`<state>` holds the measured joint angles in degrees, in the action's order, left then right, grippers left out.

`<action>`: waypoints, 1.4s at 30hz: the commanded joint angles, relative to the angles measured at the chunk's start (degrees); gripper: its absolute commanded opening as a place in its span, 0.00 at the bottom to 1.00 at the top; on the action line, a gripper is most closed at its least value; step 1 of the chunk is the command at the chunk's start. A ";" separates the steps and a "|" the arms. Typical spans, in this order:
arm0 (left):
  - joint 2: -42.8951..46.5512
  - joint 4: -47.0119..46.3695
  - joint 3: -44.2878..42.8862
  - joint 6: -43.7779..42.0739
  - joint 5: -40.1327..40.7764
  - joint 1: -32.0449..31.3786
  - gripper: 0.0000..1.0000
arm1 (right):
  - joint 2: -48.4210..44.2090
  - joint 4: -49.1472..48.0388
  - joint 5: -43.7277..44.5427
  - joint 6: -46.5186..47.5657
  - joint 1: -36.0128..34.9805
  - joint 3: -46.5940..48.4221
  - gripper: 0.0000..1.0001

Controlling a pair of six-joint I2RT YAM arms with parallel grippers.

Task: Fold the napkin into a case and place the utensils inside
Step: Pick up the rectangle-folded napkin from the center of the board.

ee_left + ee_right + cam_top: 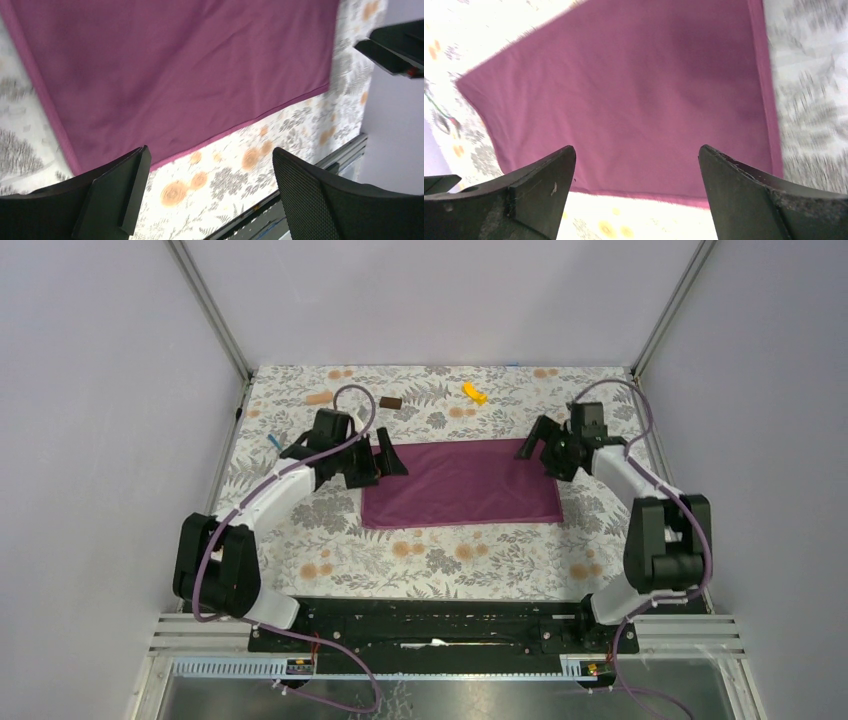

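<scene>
Here the napkin [462, 483] lies flat on floral cloth [430, 555] between lilac walls [430, 300]. Left gripper [207, 190] and right gripper [636, 185] hover spread over its ends.

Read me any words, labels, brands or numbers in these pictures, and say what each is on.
No text can be read in any view.
The napkin is plain; the floral table covering bears only a pattern.
The yellow piece and brown block are too small to show any marking.
</scene>
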<state>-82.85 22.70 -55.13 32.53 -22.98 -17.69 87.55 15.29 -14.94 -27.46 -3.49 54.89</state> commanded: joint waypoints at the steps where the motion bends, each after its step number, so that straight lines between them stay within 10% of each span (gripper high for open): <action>1: -4.66 -3.54 -5.12 0.55 -5.10 0.38 0.98 | 9.50 -0.84 -3.76 1.60 0.73 10.87 1.00; 9: -10.42 -0.80 -6.31 -3.42 -4.43 0.02 0.99 | 25.94 24.67 -5.27 18.06 2.39 32.41 0.94; 42: -5.62 -8.09 9.12 -1.87 -4.09 0.92 0.99 | 42.24 16.00 -13.59 19.69 5.62 49.33 1.00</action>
<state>-90.00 15.75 -46.33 31.59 -26.26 -16.45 129.03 28.08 -28.47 -10.28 2.46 99.98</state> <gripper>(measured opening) 0.986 0.994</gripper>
